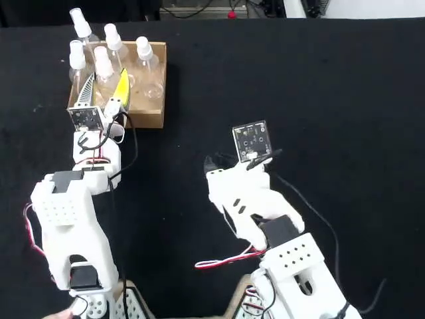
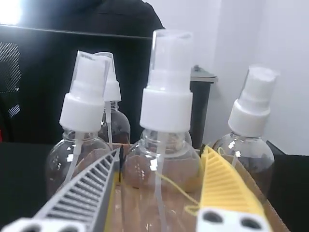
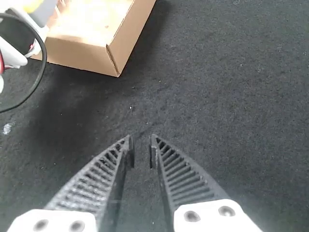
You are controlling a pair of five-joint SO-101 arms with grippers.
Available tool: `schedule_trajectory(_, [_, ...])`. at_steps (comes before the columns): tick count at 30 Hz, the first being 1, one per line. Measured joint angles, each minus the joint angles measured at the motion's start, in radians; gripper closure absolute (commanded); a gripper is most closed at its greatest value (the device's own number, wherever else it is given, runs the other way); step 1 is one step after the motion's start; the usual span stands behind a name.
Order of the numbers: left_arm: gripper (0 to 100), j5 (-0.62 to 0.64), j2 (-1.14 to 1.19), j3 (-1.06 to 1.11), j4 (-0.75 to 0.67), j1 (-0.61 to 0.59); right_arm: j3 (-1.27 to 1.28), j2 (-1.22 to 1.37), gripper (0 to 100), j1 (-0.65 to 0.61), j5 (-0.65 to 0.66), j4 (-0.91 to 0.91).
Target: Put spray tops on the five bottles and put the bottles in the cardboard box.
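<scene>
Nearly done, as far as I can judge. All five bottles (image 1: 109,56) stand upright inside the box (image 1: 149,119), packed close, and each has a white spray top (image 2: 165,96) on it. No loose tops or stray bottles lie on the table (image 1: 299,80).

L gripper (image 1: 106,78) reaches into the box from the near side. Its grey and yellow fingers (image 2: 219,186) sit against either side of the near bottle (image 2: 161,169), so it looks clamped on it. The yellow side touches the bottle. The grey side is very close, prob. touching too. That bottle seems to rest on the box floor, but the base is hidden.

R gripper (image 3: 141,147) hangs low over bare table, well apart from the box, fingertips almost together w/ only a slit between them, holding nothing.

What's left, I'd say: L gripper lets go of the near bottle and lifts out w/o knocking the others, esp. since they stand so tight together. Nothing for the R arm to do.

Writing: none legible. Bottles are clear and show no labels, the tops are plain, and the box walls are plain brown. The small boards on the wrists show no print I can read.
</scene>
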Motion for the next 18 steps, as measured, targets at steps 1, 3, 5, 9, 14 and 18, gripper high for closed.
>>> schedule_trajectory(1, [80,0.000,0.000,0.000,0.000,0.000,0.000,0.000,93.6,0.000,0.000,0.000])
schedule_trajectory(3, [80,0.003,0.000,0.000,0.000,0.000,0.000,0.000,93.6,0.000,0.000,0.000])
schedule_trajectory(5, [80,0.005,0.000,0.000,0.000,0.000,0.000,0.000,93.6,0.000,0.000,0.000])
schedule_trajectory(9, [80,0.005,0.000,0.000,0.000,0.000,0.000,0.000,93.6,0.000,0.000,0.000])
schedule_trajectory(14, [80,0.005,0.000,0.000,0.000,0.000,0.000,0.000,93.6,0.000,0.000,0.000])
schedule_trajectory(18, [80,0.005,0.031,0.000,0.000,0.000,0.000,0.000,93.6,0.000,0.000,0.000])
